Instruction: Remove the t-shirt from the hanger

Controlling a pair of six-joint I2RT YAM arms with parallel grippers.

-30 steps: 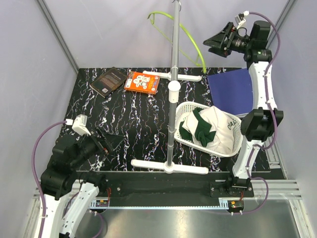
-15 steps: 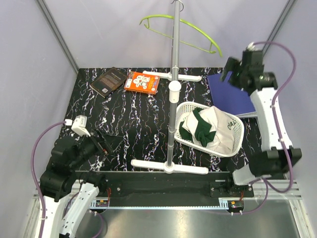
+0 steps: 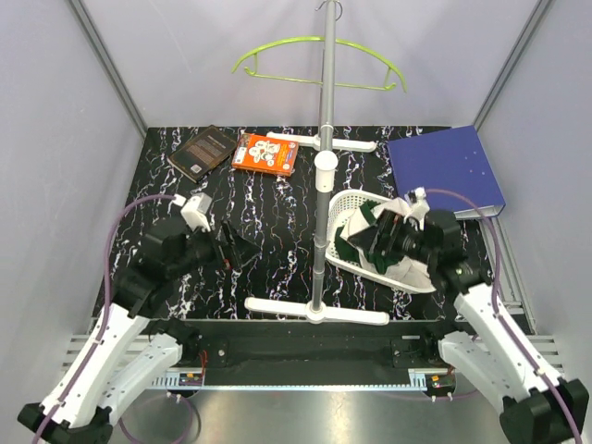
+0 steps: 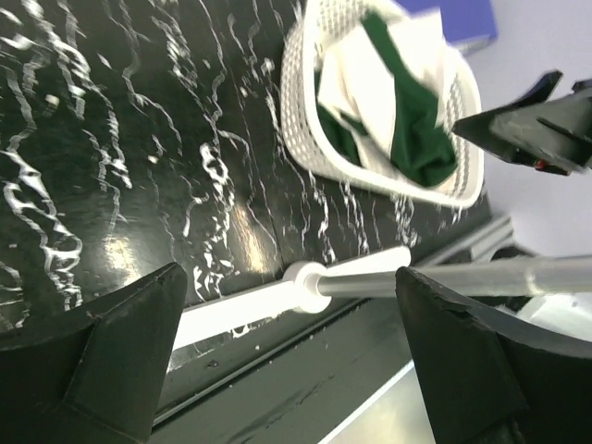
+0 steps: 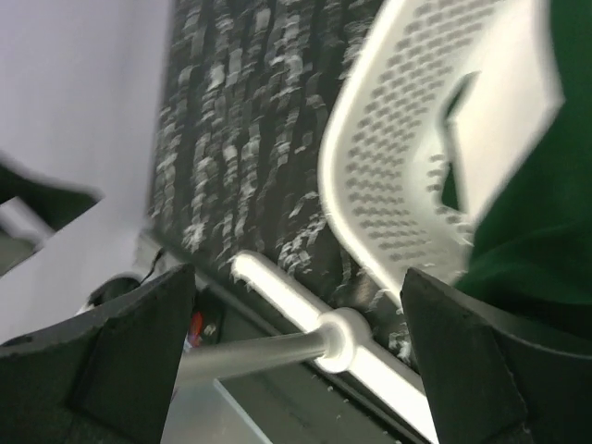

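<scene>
The t-shirt (image 3: 347,246), cream-white with dark green sleeves, lies bunched in the white perforated basket (image 3: 344,200), off the hanger. The lime-green hanger (image 3: 277,44) hangs bare at the top of the grey pole, high at the back. My right gripper (image 3: 373,236) is open and empty, low over the basket and partly hiding the shirt. Its wrist view shows the basket wall (image 5: 388,185) and green cloth (image 5: 527,231) at the right. My left gripper (image 3: 242,248) is open and empty over the table left of the pole. Its wrist view shows the shirt (image 4: 407,102) in the basket (image 4: 301,102).
The grey pole stand (image 3: 326,139) rises mid-table on white cross feet (image 3: 314,310). A blue binder (image 3: 444,166) lies at the back right. A dark book (image 3: 205,150) and an orange book (image 3: 268,153) lie at the back left. Walls enclose the table.
My right arm has swung down from beside the hanger to just over the basket. My left arm has lowered slightly and moved right toward the pole. The hanger has swung round on the pole.
</scene>
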